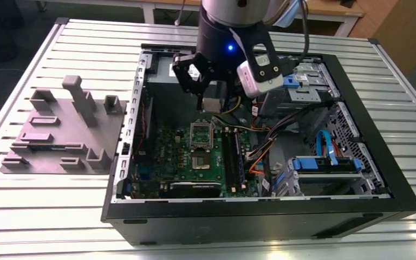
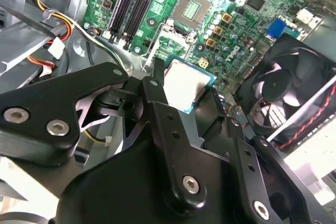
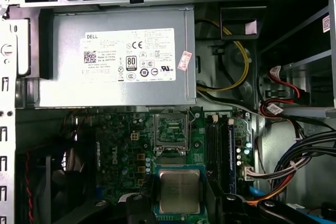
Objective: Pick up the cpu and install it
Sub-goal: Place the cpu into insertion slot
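Note:
My gripper (image 1: 209, 102) hangs inside the open computer case, shut on the cpu (image 2: 185, 83), a small square chip with a shiny silver top and a thin blue-green rim. In both wrist views the black fingers (image 2: 154, 86) press on two opposite edges of the cpu (image 3: 179, 190). The chip is held flat above the green motherboard (image 1: 171, 157), a short way from the square metal-framed socket (image 3: 173, 130). That socket (image 2: 192, 8) lies bare with its contact field showing. In the exterior view the socket (image 1: 201, 132) is just below the gripper.
A grey power supply (image 3: 113, 56) fills the case end beyond the socket. A black fan (image 2: 286, 93) stands near the chip. Bundled cables (image 1: 270, 135) and a blue-tabbed drive cage (image 1: 324, 162) occupy the exterior view's right. A grey plastic block tray (image 1: 63, 135) sits outside the case.

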Tool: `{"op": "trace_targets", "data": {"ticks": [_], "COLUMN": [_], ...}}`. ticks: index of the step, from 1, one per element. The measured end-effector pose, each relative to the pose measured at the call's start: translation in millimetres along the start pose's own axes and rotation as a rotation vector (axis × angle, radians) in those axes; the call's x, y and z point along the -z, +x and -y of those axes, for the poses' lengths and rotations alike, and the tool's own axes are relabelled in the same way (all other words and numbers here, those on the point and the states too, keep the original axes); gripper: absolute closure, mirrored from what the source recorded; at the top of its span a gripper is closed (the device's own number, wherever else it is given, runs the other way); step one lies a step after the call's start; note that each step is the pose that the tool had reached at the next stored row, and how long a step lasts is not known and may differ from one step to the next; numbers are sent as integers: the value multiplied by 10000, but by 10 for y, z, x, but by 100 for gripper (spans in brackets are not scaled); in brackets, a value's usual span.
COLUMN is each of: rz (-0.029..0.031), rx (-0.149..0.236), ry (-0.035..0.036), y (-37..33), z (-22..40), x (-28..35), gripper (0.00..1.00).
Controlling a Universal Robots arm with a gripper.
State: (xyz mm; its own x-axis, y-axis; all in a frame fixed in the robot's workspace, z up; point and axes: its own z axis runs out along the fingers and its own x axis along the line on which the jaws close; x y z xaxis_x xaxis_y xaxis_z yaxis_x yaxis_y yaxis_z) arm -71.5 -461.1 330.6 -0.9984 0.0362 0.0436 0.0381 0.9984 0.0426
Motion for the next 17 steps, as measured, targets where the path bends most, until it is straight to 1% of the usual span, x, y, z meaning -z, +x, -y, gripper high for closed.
{"op": "trace_targets", "data": {"ticks": [7,12,14,15,17], "rz": [-2,-2,-6,-25,-47], "rx": [2,3,4,37,272], "ry": [1,1,0,6,18], "y": [-6,-6,-7,-8,-7], "z": [11,12,14,19,20], "x": [-126,-132,-145,-153,-171], "gripper": [53,53,53,53,53]}}
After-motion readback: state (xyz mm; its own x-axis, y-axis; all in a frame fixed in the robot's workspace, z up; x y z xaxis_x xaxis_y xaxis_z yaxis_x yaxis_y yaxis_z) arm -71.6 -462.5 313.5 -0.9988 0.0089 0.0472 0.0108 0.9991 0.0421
